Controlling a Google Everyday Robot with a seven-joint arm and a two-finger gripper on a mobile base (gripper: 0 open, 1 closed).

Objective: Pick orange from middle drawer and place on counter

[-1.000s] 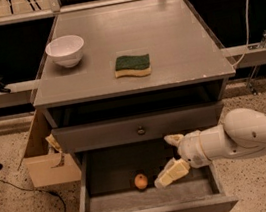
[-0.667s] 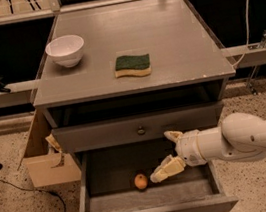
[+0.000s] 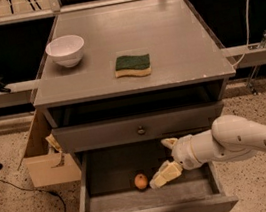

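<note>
Pincer (image 3: 159,163) spread wide, gripping nothing, inside the open middle drawer (image 3: 113,169); orange (image 3: 141,181) just left of its lower finger; bench (image 3: 162,37) well above it.

Dim warm light from above; worktop (image 3: 173,45) evenly lit; drawer (image 3: 109,175) interior deep in shadow; pale hand (image 3: 159,163) inside drawer, fingers apart, catches light.

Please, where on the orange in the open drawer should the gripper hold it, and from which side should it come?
Grip the orange across its widest middle: it is round, so an off-centre hold may slip. Come from above and from the picture's right: the open gripper hangs just right of it inside the drawer, and the orange lies free of the walls.
</note>
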